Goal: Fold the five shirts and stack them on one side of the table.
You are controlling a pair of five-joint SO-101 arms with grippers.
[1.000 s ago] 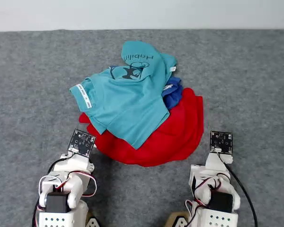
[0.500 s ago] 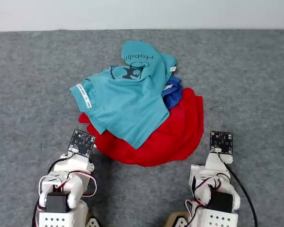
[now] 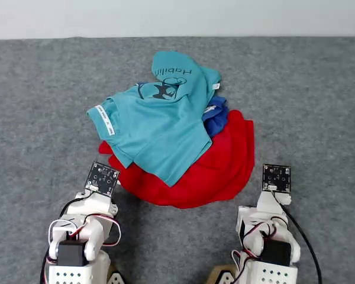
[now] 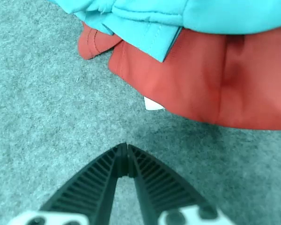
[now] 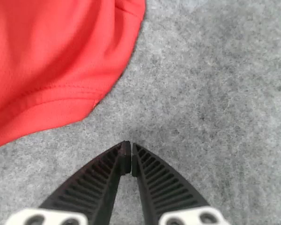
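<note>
- A teal shirt (image 3: 157, 127) tops a red shirt (image 3: 216, 168) and a blue shirt (image 3: 218, 116), heaped at the middle of the bench (image 3: 307, 106).
- The left pincer (image 4: 126, 149) and the right pincer (image 5: 128, 146), both pressed together, sit near the red shirt's edge.

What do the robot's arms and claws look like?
The left arm and right arm are white with black motors, thin red and black wires, and a square black board each. The left claw and right claw are black, ribbed and pointed.

Teal shirt (image 3: 157, 127); red shirt (image 3: 216, 165); blue shirt (image 3: 218, 116); grey table (image 3: 41, 106).
</note>
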